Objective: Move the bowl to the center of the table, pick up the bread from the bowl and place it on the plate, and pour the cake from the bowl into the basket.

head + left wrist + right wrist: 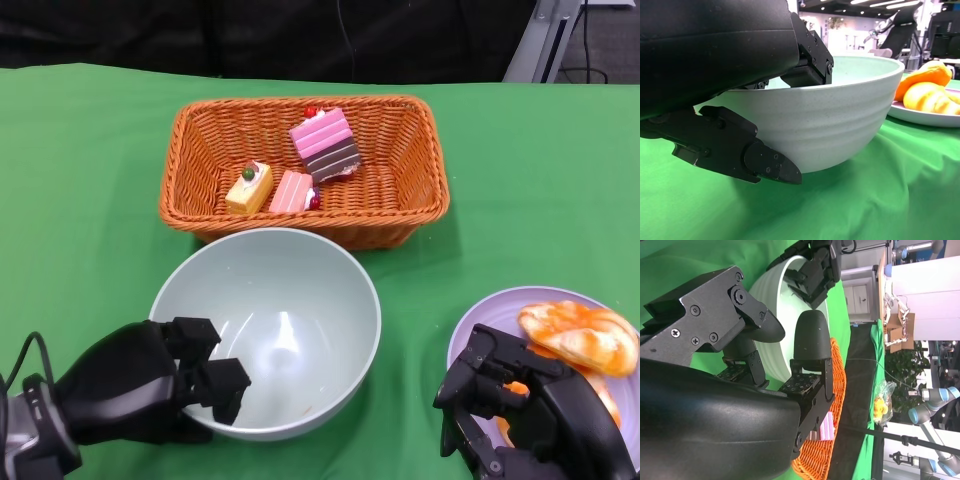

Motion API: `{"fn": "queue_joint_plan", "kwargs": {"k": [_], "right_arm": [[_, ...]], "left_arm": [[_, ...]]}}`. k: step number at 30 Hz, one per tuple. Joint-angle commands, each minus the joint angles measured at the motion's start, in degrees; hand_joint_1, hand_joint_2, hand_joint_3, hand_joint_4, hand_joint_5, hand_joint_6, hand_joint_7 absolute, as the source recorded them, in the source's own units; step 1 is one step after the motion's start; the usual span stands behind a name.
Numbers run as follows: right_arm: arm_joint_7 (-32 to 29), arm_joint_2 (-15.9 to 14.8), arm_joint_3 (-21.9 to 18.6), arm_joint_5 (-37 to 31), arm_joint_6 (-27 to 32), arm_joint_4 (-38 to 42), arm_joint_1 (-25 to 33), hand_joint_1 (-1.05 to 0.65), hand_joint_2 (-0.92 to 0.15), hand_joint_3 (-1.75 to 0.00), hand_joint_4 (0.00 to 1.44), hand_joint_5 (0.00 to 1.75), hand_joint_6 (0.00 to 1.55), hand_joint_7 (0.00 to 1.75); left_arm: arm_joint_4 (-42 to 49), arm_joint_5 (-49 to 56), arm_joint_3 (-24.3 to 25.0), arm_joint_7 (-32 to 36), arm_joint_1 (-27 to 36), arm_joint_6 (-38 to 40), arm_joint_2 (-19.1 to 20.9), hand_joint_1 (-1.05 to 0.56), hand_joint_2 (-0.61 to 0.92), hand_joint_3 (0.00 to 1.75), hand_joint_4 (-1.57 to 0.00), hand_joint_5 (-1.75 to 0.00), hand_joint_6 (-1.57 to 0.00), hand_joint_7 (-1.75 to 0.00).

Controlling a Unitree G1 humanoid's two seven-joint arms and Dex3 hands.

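Pale green ceramic bowl (pixel 290 300) w/ nothing left inside is resting on table with left hand's open fingers around its rim, while right hand (pixel 520 405) is hovering, fingers apart, holding nothing.

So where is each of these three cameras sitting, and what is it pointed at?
Head view: high on the robot, looking down at the green table; left hand straddles the pale green bowl's rim, right hand lies over the lilac plate.
Right wrist view: behind the right hand, turned sideways, facing the bowl and orange wicker basket.
Left wrist view: low behind the left hand, facing the bowl's side.
All share the bowl.
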Motion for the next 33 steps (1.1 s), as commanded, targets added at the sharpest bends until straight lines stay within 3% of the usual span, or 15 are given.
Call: {"fn": "queue_joint_plan", "kwargs": {"k": [1,5,8,10,13,14,17,19,22,25,27,30,33], "right_arm": [[-0.5,-0.1,0.4,0.0,-0.2,-0.6,0.7,-0.05,-0.54,-1.21,0.66,1.74,0.61,1.51],[-0.7,-0.2,0.6,0.2,0.3,-0.8,0.6,-0.05,-0.54,-1.22,0.65,1.75,0.6,1.51],[-0.4,-0.3,0.5,0.6,0.3,-0.6,0.5,-0.05,-0.54,-1.22,0.65,1.75,0.6,1.51],[-0.3,-0.3,0.5,0.8,0.5,-0.6,0.4,-0.04,-0.54,-1.23,0.65,1.75,0.6,1.51],[-0.2,-0.4,0.5,1.1,1.0,-0.6,0.3,-0.04,-0.54,-1.23,0.66,1.75,0.61,1.51],[-0.1,-0.4,0.5,1.2,0.9,-0.5,0.2,-0.03,-0.54,-1.24,0.66,1.75,0.61,1.5],[-0.3,-0.4,0.5,0.8,0.4,-0.2,0.1,-0.03,-0.53,-1.23,0.67,1.74,0.62,1.5],[-0.3,-0.4,0.5,1.0,0.8,-0.3,0.2,-0.03,-0.54,-1.23,0.67,1.74,0.62,1.5],[-0.2,-0.5,0.5,1.0,0.7,-0.2,0.1,-0.03,-0.53,-1.23,0.67,1.74,0.63,1.49],[-0.4,-0.5,0.6,0.8,0.7,-0.3,0.2,-0.03,-0.53,-1.23,0.67,1.74,0.63,1.49],[-0.6,-0.5,0.7,0.5,0.4,-0.2,0.2,-0.03,-0.53,-1.24,0.67,1.74,0.63,1.49],[-0.6,-0.7,0.7,0.5,0.5,-0.2,0.2,-0.03,-0.52,-1.24,0.67,1.74,0.63,1.49],[-0.4,-0.8,0.6,0.6,0.5,-0.2,0.2,-0.03,-0.53,-1.24,0.67,1.75,0.62,1.5]], "left_arm": [[-0.4,-1.6,0.5,-3.7,0.1,-0.9,-0.6,-0.25,0.92,0.1,-0.65,-1.62,-0.68,-1.1],[-1.9,-3.8,1.5,-8.5,0.4,-1.7,0.5,-0.26,0.92,0.08,-0.72,-1.35,-0.88,-0.6],[-3.5,-5.7,2.5,-13.7,0.7,-2.7,2.2,-0.35,0.92,0.05,-0.82,-0.7,-0.96,-0.19],[-4.6,-8.1,3.7,-19.8,0.8,-4.1,3.5,-0.6,0.92,0.11,-0.74,-0.34,-0.83,-0.05],[-6.8,-12.4,5.9,-29.2,1.7,-5.6,5.5,-0.94,0.92,0.22,-0.52,-0.08,-0.59,0.0],[-7.4,-14.1,6.7,-32.1,2.2,-6.4,6.0,-0.99,0.92,0.23,-0.48,-0.05,-0.56,0.0],[-6.4,-21.9,9.0,-42.9,3.3,-10.9,6.7,-1.04,0.92,0.29,-0.15,0.0,-0.27,0.0],[-4.7,-32.2,9.4,-56.4,3.8,-13.1,7.1,-1.05,0.92,0.34,-0.04,0.0,-0.09,0.0],[-9.1,-47.8,9.1,-76.2,5.7,-8.9,9.6,-1.05,0.92,0.43,0.0,0.0,-0.01,0.0],[-21.1,-71.7,10.8,-99.5,10.8,6.4,12.7,-1.05,0.92,0.48,0.0,0.0,0.0,0.0],[-27.8,-86.0,14.6,-113.2,13.3,20.0,13.2,-1.05,0.92,0.5,0.0,0.0,0.0,0.0],[-31.4,-97.8,21.6,-121.4,15.2,33.2,11.2,-1.04,0.92,0.48,-0.01,0.0,-0.02,-0.01],[-35.2,-105.6,28.2,-120.9,17.6,43.0,8.9,-0.89,0.92,0.34,-0.15,-0.07,-0.14,-0.04]]}}
